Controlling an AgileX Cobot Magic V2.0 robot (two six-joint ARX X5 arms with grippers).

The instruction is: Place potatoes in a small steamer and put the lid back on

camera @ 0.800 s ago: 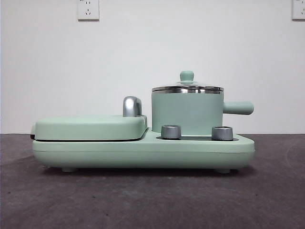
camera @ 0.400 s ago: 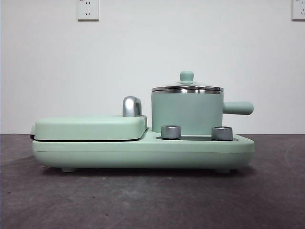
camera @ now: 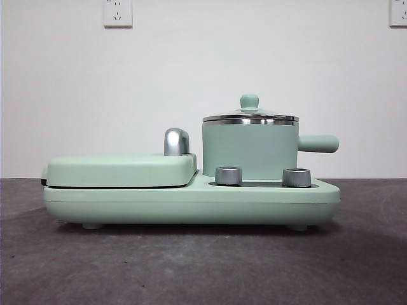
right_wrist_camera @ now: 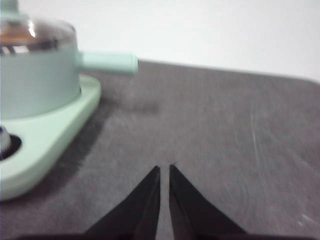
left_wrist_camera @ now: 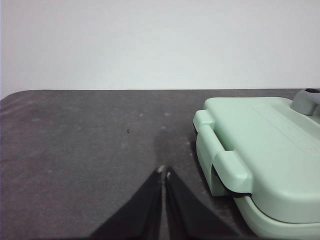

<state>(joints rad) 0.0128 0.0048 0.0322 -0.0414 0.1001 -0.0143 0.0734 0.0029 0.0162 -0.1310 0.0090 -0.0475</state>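
Observation:
The small steamer, a mint-green pot with a side handle, stands on the right of the mint cooker base. The glass lid with its mint knob sits on the pot. In the right wrist view the steamer shows with an orange-brown patch, the potato, under the lid. My left gripper is shut and empty over the table beside the griddle cover. My right gripper is shut and empty over the table, apart from the pot's handle.
The flat mint griddle cover with a chrome handle fills the base's left half and shows in the left wrist view. Two steel dials sit on the base front. Dark table lies all around.

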